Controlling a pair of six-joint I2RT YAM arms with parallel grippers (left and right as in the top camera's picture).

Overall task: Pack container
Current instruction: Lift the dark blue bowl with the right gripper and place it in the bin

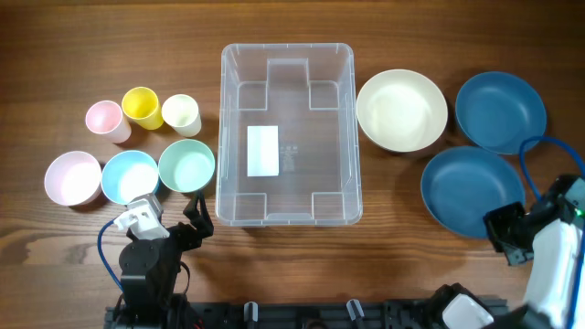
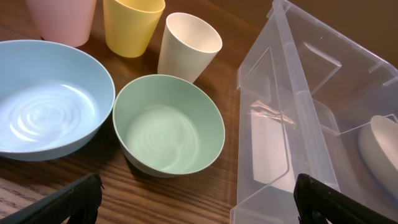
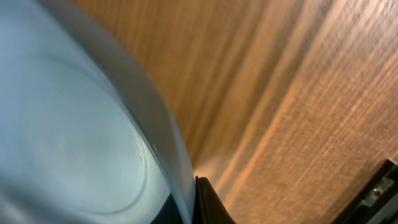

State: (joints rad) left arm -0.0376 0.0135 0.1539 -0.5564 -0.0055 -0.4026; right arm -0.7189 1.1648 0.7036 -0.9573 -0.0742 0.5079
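Observation:
The clear plastic container (image 1: 236,137) stands empty at the table's middle, with a white label (image 1: 263,152) on its base; its near corner also shows in the left wrist view (image 2: 311,93). My left gripper (image 1: 195,222) is open and empty (image 2: 199,205) above the table, in front of the green bowl (image 1: 186,165) and the container's front left corner. My right gripper (image 1: 505,234) is closed on the front right rim of the nearer dark blue bowl (image 1: 471,187); in the right wrist view the rim (image 3: 168,143) runs between the fingers (image 3: 189,202).
Left of the container are a pink cup (image 1: 103,120), a yellow cup (image 1: 142,107), a cream cup (image 1: 181,114), a pink bowl (image 1: 73,177) and a light blue bowl (image 1: 129,175). On the right are a cream bowl (image 1: 402,110) and a second dark blue bowl (image 1: 500,110).

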